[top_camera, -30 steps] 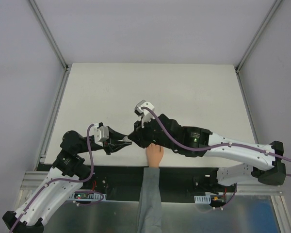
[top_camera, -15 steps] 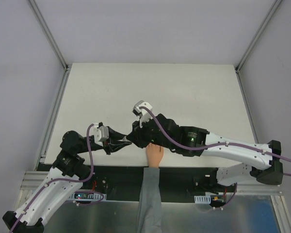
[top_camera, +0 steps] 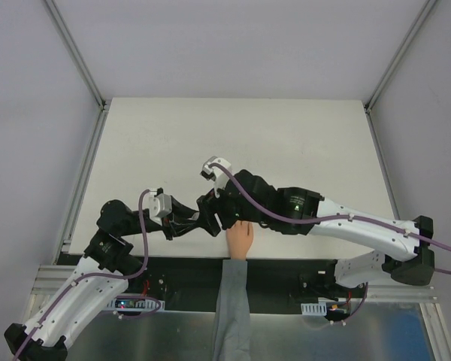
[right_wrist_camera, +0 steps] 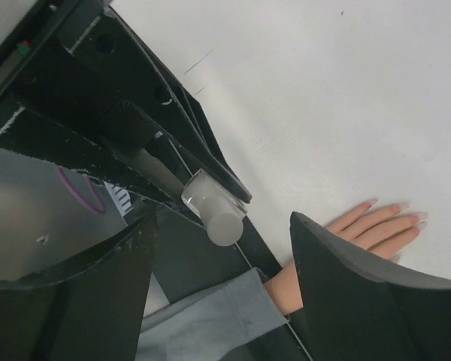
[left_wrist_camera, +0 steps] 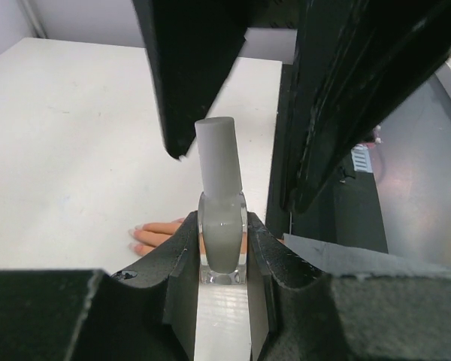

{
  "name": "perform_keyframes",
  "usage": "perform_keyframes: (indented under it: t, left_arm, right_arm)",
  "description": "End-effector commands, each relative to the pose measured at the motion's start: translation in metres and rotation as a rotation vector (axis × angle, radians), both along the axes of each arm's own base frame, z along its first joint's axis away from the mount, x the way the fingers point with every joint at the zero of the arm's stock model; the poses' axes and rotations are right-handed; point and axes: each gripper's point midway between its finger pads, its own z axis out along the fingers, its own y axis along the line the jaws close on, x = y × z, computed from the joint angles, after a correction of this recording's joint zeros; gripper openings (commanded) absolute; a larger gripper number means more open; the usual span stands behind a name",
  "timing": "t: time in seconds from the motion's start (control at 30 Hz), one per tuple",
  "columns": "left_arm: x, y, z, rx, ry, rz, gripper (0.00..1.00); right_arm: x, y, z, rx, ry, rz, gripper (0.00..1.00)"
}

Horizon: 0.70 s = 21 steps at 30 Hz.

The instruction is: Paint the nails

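Close to the table's [top_camera: 286, 135] near edge, the left gripper [top_camera: 189, 222] has its fingers clamped on the glass body of a grey polish bottle [left_wrist_camera: 222, 242]. The right gripper [top_camera: 213, 216] has its fingers spread apart, one on each side of the bottle's cap [left_wrist_camera: 216, 154]. Just right of them, a peach hand [top_camera: 240, 239] in a grey sleeve [top_camera: 231, 301] lies flat at the near edge, the nails [right_wrist_camera: 397, 207] pointing toward the far edge.

On desk [top_camera: 286, 143], near edge: hand [top_camera: 240, 239], nails [right_wrist_camera: 397, 205] toward far side. Left of hand: bottle [left_wrist_camera: 221, 226], clamped between left tool [top_camera: 189, 222] fingers. Right tool [right_wrist_camera: 222, 226] fingers stand either side of bottle top, apart from it.
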Motion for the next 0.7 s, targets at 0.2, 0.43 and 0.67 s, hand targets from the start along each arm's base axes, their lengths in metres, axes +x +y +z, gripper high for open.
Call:
perform_keyframes:
  t: [0.2,0.43,0.67]
  left_arm:
    - [-0.030,-0.009,0.028,-0.036,-0.022,-0.223,0.00]
    - [-0.034,-0.010,0.027,-0.032,0.003,-0.255,0.00]
    - [-0.036,-0.010,0.028,-0.033,0.003,-0.269,0.00]
  right_arm:
    - [-0.039,-0.044,0.036,-0.052,-0.096,0.558,0.76]
    - [-0.030,-0.036,0.031,-0.094,-0.163,0.643,0.56]
    - [-0.040,-0.021,0.036,-0.016,-0.160,0.725,0.47]
